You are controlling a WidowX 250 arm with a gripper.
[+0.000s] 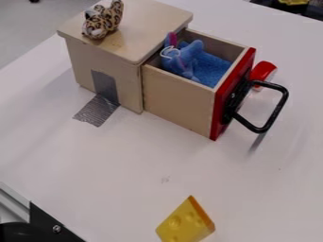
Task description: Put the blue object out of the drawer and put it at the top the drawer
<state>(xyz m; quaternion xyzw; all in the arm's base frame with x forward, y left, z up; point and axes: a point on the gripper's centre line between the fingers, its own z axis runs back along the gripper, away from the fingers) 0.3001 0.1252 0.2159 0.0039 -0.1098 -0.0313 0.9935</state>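
We see 1 dimpled yellow cheese wedge (186, 227) on the white surface (114, 175), then the open, red-fronted wooden drawer (180, 101) holding our fuzzy blue plush toy (178, 61). Beyond, 1 spotted toy (104, 20) sits near the edge of the flat wooden cabinet top (148, 28). We cannot tell the pincer's state.

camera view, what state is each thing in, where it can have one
drawer, pulled open
blue plush toy, inside the drawer, not yet on top
leopard-print toy, resting on the cabinet's top
black handle, fixed to the red drawer front, jutting outward
silver tape, stuck across cabinet side and table
yellow cheese wedge, resting on the table
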